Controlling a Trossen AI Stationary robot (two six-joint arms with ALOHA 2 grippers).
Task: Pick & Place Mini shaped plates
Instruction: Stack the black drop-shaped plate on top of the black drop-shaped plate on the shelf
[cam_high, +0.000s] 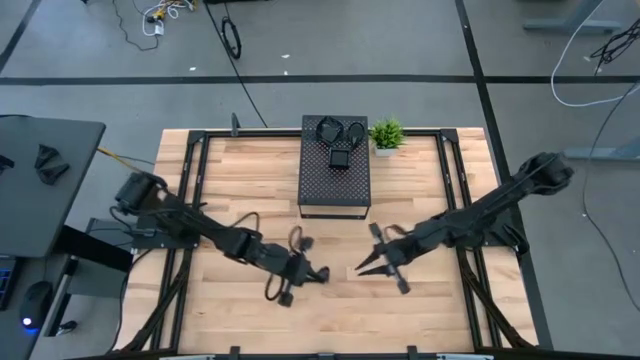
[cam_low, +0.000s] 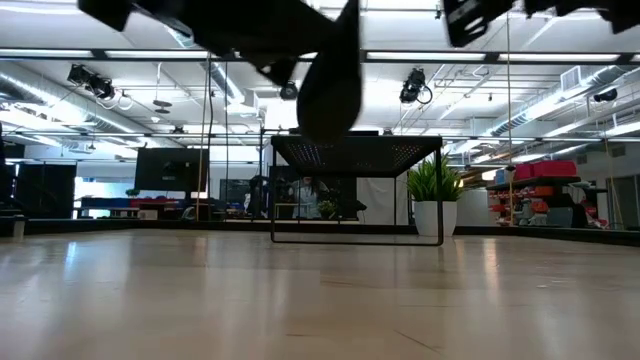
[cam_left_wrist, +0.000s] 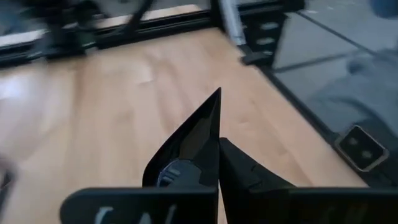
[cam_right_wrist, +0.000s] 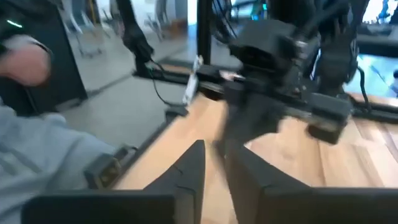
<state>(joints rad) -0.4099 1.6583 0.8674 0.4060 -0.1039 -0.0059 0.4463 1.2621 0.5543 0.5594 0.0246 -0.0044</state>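
My left gripper (cam_high: 318, 272) hovers over the table's middle, near the front, shut on a glossy black mini plate (cam_left_wrist: 193, 137). In the low view that plate (cam_low: 330, 90) hangs well above the wood. My right gripper (cam_high: 362, 266) faces it from the right, a short way off, its fingers (cam_right_wrist: 199, 155) slightly apart with nothing between them. More mini plates (cam_high: 340, 158) lie on top of the black perforated box (cam_high: 335, 190) at the back middle. My left gripper pinches the plate between its two fingers, with the plate standing on edge in the gap. The plate's pointed end (cam_left_wrist: 217, 96) reaches out beyond the fingertips. The fingers come from the table's left, slanting a little downward. The plate is lifted clear of the table.
A small green plant (cam_high: 386, 133) in a white pot stands right of the box. A black frame rail (cam_high: 190, 180) runs along the table's sides. Bare wood lies all around both grippers. A person's grey sleeve (cam_right_wrist: 43, 162) shows beyond the table edge.
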